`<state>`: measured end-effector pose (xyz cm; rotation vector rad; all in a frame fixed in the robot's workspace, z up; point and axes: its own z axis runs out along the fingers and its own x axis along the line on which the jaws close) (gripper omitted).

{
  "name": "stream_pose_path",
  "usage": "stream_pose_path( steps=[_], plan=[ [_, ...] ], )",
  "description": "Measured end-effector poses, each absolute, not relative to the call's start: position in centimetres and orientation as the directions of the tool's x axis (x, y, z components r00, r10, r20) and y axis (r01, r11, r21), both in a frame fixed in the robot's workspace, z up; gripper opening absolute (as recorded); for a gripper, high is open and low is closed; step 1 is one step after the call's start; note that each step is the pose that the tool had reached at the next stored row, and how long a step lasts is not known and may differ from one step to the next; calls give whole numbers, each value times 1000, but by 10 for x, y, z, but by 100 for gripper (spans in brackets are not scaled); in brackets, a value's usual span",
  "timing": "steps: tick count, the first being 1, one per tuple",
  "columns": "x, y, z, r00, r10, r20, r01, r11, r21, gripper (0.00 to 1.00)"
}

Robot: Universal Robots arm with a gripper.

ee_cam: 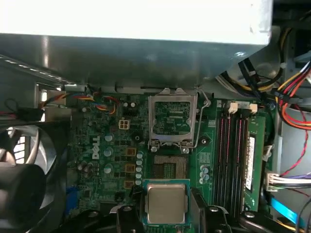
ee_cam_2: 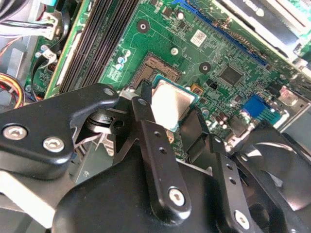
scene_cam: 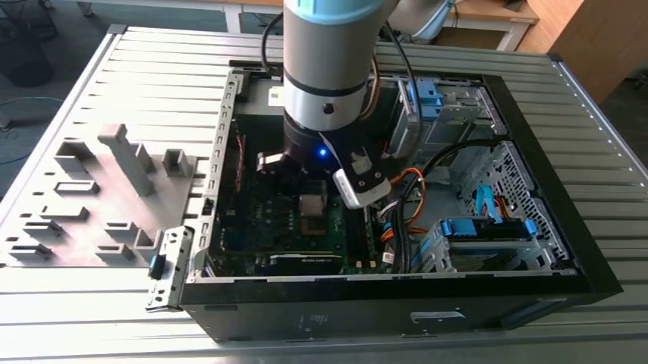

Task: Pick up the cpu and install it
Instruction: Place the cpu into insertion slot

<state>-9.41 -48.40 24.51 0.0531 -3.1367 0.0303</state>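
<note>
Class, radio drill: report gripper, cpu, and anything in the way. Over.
Gripper shut on cpu. Chip held beside the open socket, not seated. Socket lid flipped up; nothing seen blocking the socket.

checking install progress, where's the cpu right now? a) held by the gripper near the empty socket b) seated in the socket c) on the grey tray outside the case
a: in the first wrist view the gripper clamps the cpu by its edges, and the socket beside it is open and empty.
</note>
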Motion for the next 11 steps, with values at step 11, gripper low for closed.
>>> stream_pose_path(
  steps=[11],
  plan=[
    [-94,-484,225,-999,-34,5,-34,999,-19,47]
  ],
)
